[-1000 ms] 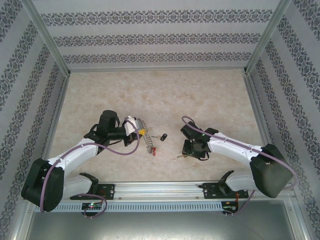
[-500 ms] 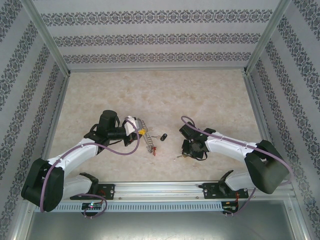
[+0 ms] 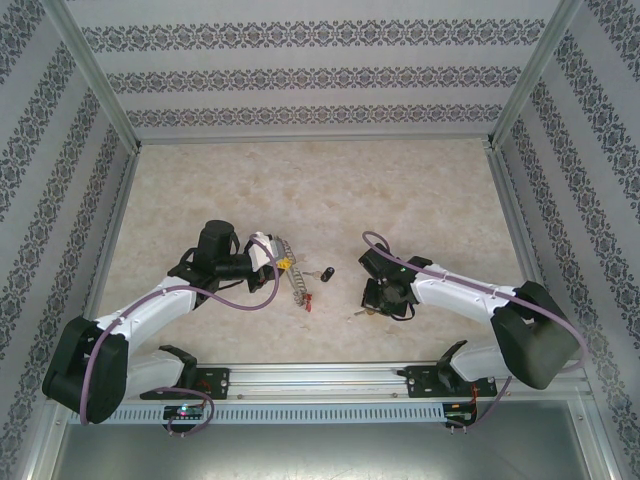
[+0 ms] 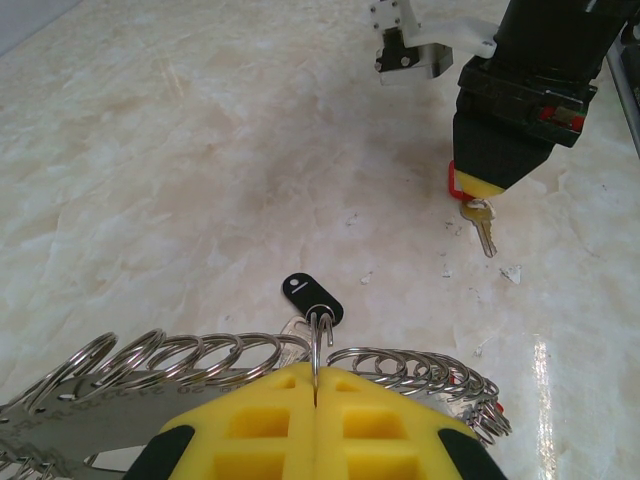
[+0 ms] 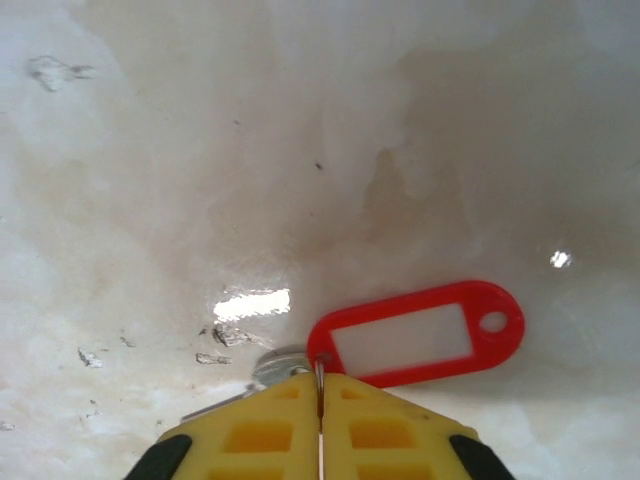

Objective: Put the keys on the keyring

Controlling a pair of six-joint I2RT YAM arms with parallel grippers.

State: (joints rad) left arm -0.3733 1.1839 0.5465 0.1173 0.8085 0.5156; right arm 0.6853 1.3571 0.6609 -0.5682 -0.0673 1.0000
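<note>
The red-tagged key (image 5: 415, 335) is sitting on the worktop (image 5: 200, 150) with the right gripper (image 5: 320, 400) pressing together on its little ring (image 5: 319, 368). So it's looking like a slow, straight lift, watching that the thin ring isn't slipping, before heading over to the keyring (image 4: 200, 355). The left gripper (image 4: 316, 390) is pinching the keyring by one loop near the black-tagged key (image 4: 310, 297), and both arms are reaching in, right wrist tipping down.

Table (image 3: 320, 190): glossy cream-beige marble veining. Enclosure walls (image 3: 320, 75): pale grey, dark floral bands. Large thin silver-grey metal keyring (image 4: 200, 355). Small key with black plastic tag (image 4: 311, 298). Oblong red plastic key tag (image 5: 415, 335), white insert. Jaws of left gripper (image 4: 315, 385) and right gripper (image 5: 320, 400): yellow. Arms (image 3: 160, 300) white, cables (image 3: 230, 298) purple.
</note>
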